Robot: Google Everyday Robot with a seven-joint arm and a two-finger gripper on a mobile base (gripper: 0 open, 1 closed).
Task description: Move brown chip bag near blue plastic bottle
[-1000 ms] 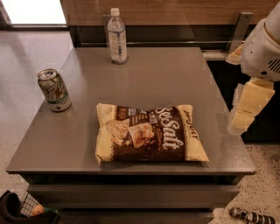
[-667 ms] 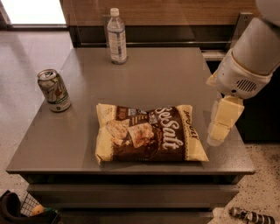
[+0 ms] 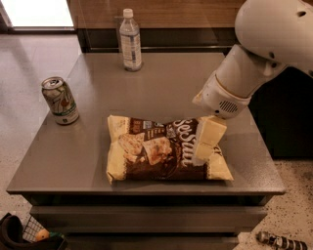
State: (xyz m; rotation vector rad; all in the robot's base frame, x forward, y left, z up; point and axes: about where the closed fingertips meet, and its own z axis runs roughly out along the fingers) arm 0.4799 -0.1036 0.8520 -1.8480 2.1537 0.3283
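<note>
brown chip bag (image 3: 146, 154), end effector (image 3: 203, 150) over its right side

White vented arm (image 3: 244, 78), cream end effector (image 3: 201, 154) right-centre.

Grey table (image 3: 161, 83), speckled floor (image 3: 293, 195), wood-panelled wall (image 3: 195, 10), bright opening (image 3: 39, 12) top left

Grey table (image 3: 166, 93) carries brown chip bag (image 3: 151, 154) front-centre, soda can (image 3: 59, 100) left, blue plastic bottle (image 3: 130, 41) back; gripper (image 3: 202, 152) over bag's right end.
</note>
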